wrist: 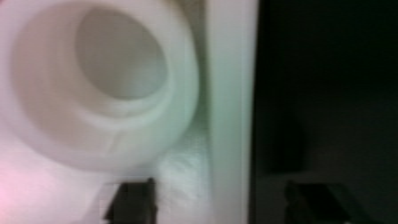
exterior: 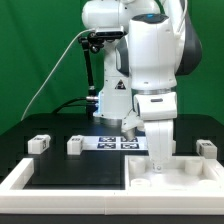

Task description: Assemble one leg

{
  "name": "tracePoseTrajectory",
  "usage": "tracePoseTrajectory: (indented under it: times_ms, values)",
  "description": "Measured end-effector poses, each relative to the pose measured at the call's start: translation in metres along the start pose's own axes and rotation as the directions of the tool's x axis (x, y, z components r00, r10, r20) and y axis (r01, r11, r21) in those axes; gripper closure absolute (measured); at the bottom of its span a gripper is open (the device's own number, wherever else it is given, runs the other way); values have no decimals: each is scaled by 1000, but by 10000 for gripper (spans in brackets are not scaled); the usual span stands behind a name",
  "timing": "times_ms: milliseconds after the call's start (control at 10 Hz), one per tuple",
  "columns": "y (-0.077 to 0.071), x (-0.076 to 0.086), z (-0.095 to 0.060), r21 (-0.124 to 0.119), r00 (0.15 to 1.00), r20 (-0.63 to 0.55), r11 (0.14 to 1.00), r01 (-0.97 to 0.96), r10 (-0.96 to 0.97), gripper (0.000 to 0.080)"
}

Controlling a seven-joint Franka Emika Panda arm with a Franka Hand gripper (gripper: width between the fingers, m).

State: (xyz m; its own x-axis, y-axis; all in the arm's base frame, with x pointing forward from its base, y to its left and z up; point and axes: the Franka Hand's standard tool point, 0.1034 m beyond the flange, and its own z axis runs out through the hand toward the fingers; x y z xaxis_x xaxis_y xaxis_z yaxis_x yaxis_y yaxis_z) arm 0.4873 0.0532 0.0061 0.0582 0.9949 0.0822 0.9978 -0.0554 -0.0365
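My gripper (exterior: pixel 158 163) is low over the large flat white panel (exterior: pixel 185 176) at the exterior view's front right, its tips at the panel's surface. In the wrist view the dark fingertips (wrist: pixel 130 201) stand wide apart, astride the panel's edge (wrist: pixel 228 120): one over the white surface, the other over the black table. The gripper (wrist: pixel 222 202) is open and holds nothing. A round recess (wrist: pixel 98 70) in the panel fills much of that view. Four white legs with square markers lie on the table: two at the exterior view's left (exterior: pixel 38 143) (exterior: pixel 74 145), one at the right (exterior: pixel 207 149), one mostly hidden behind the gripper.
The marker board (exterior: pixel 118 142) lies flat behind the panel, at the arm's base. A white raised border (exterior: pixel 25 178) runs along the table's front left. A green wall stands behind, with a cable hanging at the left.
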Motion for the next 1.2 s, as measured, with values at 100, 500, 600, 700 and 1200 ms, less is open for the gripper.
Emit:
tracePoseTrajectory:
  times_ms: [100, 500, 600, 700, 1200]
  values:
    - [0, 0, 0, 0, 1000, 0, 1000, 0, 0, 331]
    - [0, -1, 0, 0, 1000, 0, 1000, -2, 2, 153]
    - [0, -1, 0, 0, 1000, 0, 1000, -2, 2, 151]
    - [0, -1, 0, 0, 1000, 0, 1000, -2, 2, 151]
    - [-12, 24, -47, -61, 984, 15, 983, -174, 175, 151]
